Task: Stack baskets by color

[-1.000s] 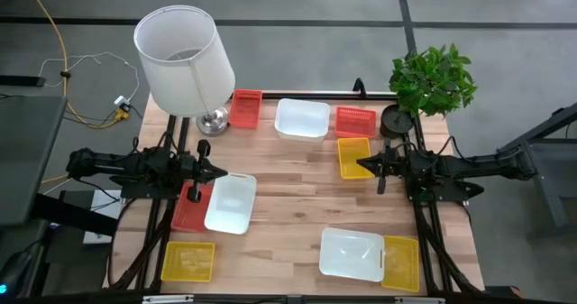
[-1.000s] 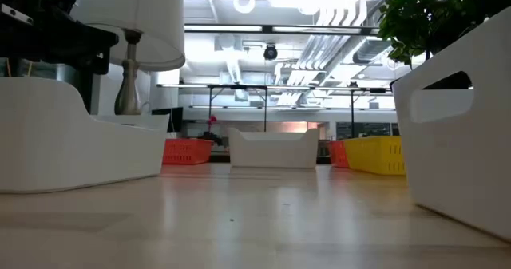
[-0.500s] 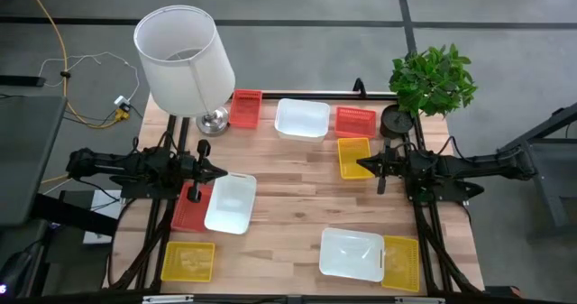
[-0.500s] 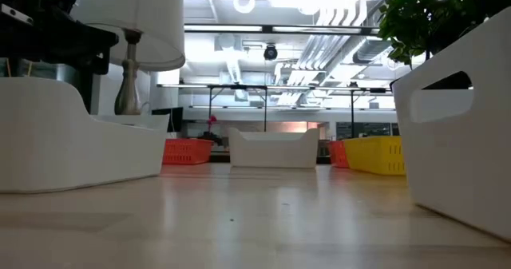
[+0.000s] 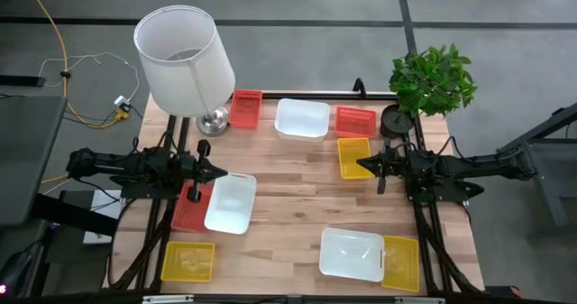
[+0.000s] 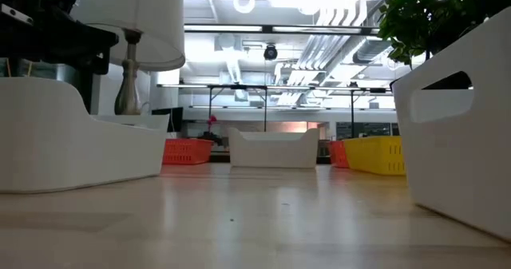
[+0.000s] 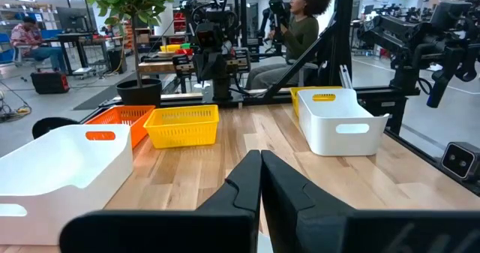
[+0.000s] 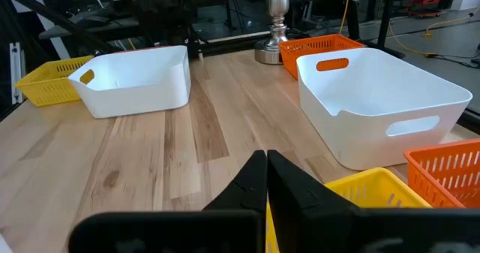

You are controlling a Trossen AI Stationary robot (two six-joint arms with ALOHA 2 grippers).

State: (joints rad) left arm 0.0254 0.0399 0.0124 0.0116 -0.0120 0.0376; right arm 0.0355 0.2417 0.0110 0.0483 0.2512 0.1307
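Note:
Baskets lie scattered on the wooden table. Along the far edge are a red one (image 5: 245,108), a white one (image 5: 302,119) and another red one (image 5: 355,121), with a yellow one (image 5: 353,156) just in front of it. At the left a white basket (image 5: 231,203) lies beside a red one (image 5: 187,209), and a yellow one (image 5: 188,261) sits nearer. At the near right, a white basket (image 5: 352,253) sits beside a yellow one (image 5: 401,262). My left gripper (image 5: 221,171) hovers shut at the left edge. My right gripper (image 5: 361,164) hovers shut at the right edge, over the yellow basket's rim.
A big white lamp (image 5: 185,60) stands at the far left corner, its metal foot (image 5: 213,121) next to the red basket. A potted plant (image 5: 435,78) stands at the far right corner. Bare wood (image 5: 297,182) lies in the middle. A person sits beyond the table (image 7: 300,28).

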